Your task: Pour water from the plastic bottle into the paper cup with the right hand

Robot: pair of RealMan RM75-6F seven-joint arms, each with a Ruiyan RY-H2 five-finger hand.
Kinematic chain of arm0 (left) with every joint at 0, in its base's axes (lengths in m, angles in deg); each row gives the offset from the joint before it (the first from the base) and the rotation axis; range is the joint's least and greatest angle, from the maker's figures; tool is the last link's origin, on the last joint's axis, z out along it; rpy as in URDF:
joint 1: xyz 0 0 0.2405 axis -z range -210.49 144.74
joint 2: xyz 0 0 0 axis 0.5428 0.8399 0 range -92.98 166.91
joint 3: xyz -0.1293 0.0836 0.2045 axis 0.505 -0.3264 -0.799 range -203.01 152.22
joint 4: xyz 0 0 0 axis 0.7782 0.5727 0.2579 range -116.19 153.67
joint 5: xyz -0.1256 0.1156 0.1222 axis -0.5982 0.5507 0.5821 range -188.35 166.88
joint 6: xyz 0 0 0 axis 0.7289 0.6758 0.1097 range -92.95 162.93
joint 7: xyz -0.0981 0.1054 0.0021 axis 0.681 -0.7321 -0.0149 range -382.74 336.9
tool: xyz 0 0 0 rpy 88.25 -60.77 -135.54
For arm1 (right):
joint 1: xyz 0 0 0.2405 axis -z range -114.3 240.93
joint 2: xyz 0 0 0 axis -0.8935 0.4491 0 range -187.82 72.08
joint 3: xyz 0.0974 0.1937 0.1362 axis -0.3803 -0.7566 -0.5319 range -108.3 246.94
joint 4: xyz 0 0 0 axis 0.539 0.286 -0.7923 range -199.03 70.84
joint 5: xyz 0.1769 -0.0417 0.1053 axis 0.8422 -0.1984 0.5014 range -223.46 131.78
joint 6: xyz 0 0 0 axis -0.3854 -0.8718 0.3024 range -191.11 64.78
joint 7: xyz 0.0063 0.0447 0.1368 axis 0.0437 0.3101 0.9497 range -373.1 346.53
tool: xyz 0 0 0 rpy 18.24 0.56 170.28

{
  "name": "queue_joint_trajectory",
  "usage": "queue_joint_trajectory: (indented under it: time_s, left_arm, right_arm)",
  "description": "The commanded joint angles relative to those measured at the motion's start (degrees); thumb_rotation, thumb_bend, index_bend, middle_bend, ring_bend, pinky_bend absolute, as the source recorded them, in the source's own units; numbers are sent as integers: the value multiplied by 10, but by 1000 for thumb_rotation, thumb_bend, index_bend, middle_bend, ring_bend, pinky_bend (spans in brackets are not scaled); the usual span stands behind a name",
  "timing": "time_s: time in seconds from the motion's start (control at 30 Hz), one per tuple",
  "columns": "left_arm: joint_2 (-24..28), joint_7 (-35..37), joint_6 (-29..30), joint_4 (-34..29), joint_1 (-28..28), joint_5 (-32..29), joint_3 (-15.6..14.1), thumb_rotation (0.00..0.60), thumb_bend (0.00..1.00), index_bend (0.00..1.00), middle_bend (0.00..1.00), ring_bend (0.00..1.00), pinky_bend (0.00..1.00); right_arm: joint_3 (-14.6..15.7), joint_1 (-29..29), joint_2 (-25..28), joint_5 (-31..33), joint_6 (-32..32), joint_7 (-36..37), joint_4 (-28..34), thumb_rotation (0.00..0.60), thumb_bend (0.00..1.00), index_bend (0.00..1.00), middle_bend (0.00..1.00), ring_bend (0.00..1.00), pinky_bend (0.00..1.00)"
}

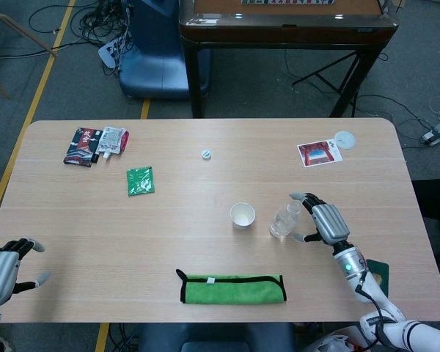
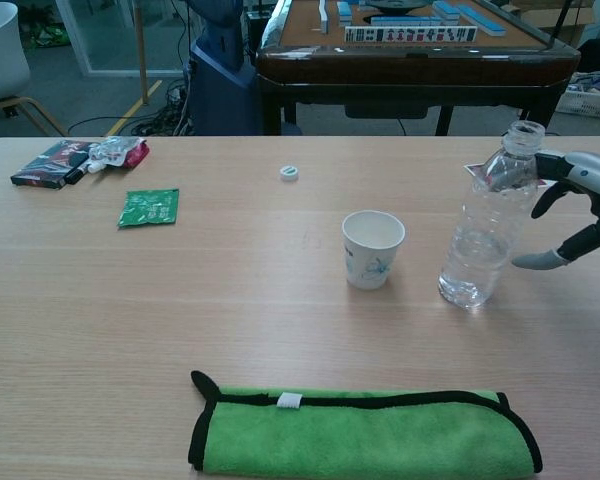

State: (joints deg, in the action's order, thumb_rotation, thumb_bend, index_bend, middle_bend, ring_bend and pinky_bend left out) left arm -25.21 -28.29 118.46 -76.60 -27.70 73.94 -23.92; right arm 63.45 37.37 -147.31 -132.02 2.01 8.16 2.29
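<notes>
My right hand [image 1: 324,222] sits at the lower right of the head view, just beside the plastic bottle [image 1: 285,219]. Its fingers [image 2: 542,195] are spread apart and curve around the bottle's right side. I cannot tell if they touch it. The hand is not holding anything.

The bottle stands upright near the middle of the table [image 1: 205,242], a bit to the right. It has no cap on, and there is a little water in the bottom. The paper cup [image 1: 242,215] stands just to the left of the bottle, with its open top facing up. The two are near each other but not touching.

My left hand [image 1: 4,270] is at the lower left corner of the head view, by the table's edge. Its fingers are apart and it holds nothing.

A folded green cloth [image 1: 232,287] lies along the bottom edge of the table, below the cup. A small white cap [image 1: 206,154] lies higher up, near the middle. A green packet [image 1: 140,180] and some snack packs [image 1: 95,144] lie at the upper left. A picture card [image 1: 320,153] and a white round lid [image 1: 345,139] lie at the upper right.
</notes>
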Motion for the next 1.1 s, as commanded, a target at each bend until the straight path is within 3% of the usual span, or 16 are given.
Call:
queue_joint_trajectory:
  time_s: [0.03, 0.23, 1.1]
  left_arm:
    - [0, 0, 1, -1, -1, 1, 0, 600, 110, 442, 389, 365, 556]
    - [0, -1, 0, -1, 0, -1, 0, 600, 110, 442, 389, 365, 556]
    - [5, 6, 3, -6, -1, 4, 0, 600, 111, 442, 390, 365, 555]
  right_arm:
    - [4, -4, -18, -13, 13, 38, -24, 600, 0, 198, 247, 163, 347]
    - [14, -9, -41, -28, 24, 101, -68, 600, 0, 228, 269, 163, 347]
    - [30, -35, -88, -33, 7, 148, -138, 600, 0, 258, 299, 186, 347]
